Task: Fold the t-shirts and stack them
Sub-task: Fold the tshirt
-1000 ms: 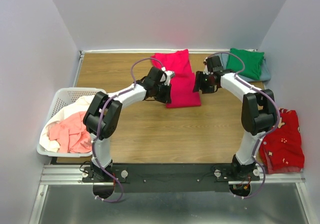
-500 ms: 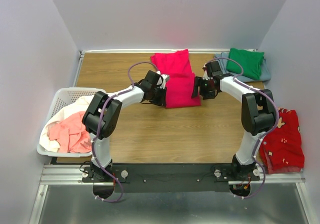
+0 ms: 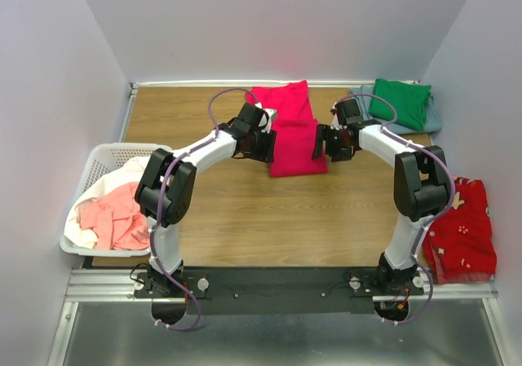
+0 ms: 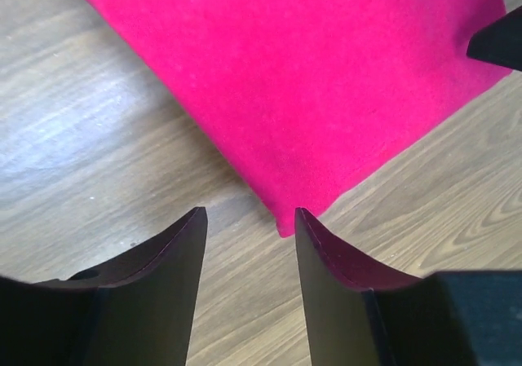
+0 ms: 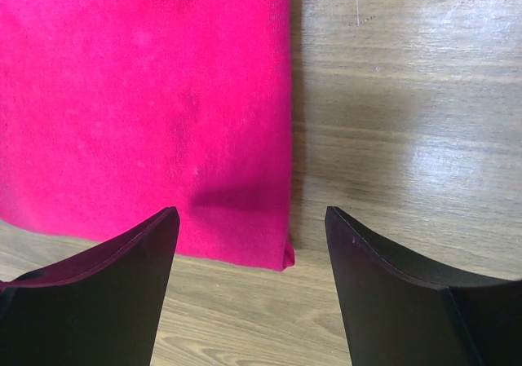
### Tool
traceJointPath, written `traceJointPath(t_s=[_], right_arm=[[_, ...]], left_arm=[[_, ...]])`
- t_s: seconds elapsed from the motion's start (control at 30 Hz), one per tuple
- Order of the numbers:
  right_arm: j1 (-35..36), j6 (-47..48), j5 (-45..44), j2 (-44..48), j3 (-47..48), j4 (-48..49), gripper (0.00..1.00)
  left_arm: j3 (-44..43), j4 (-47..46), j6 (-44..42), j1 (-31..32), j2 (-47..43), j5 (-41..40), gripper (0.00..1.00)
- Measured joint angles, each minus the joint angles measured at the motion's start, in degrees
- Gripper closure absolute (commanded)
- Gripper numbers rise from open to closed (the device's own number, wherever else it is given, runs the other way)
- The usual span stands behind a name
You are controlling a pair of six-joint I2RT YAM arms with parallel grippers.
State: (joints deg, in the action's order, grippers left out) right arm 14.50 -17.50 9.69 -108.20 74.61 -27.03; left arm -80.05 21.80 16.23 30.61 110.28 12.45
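A crimson-pink t-shirt lies folded flat at the back middle of the table. My left gripper stands open at its left edge. In the left wrist view the left gripper holds nothing, and the shirt ends in a corner just ahead of the right finger. My right gripper is open at the shirt's right edge. In the right wrist view the shirt has its near right corner between the spread fingers of the right gripper. A folded green t-shirt rests on a grey-blue one at the back right.
A white lattice basket at the table's left edge holds a salmon-pink t-shirt and a white one. A red patterned cloth lies beyond the table's right edge. White walls close in the back and both sides.
The left gripper has opened and let go of the crimson-pink shirt's left edge, shifting slightly back. The right gripper has opened wider beside the right edge. The shirt lies flat.
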Motion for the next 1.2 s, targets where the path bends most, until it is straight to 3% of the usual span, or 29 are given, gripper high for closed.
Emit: traceJointPath(t_s=[0.17,0.43,0.67,1.2], right_arm=[[0.0,0.0,-0.2,0.0,0.1,0.0,0.19],[0.0,0.0,-1.1,0.2,-0.1,0.1,0.2],[0.0,0.0,-1.4,1.1,-2.4,1.0,0.21],[-0.3,-1.3,-1.5,1.5,-6.7,7.7,0.24]], left_arm=[[-0.5,1.2,-0.5,0.0,-0.5,-0.5,0.27],[2.3,-1.9,0.8,0.0,-0.6,4.3,0.27],[6.4,-6.4,3.2,-0.3,-0.6,11.4,0.42],[7.9,-12.2,7.2,-1.0,0.9,15.3,0.47]])
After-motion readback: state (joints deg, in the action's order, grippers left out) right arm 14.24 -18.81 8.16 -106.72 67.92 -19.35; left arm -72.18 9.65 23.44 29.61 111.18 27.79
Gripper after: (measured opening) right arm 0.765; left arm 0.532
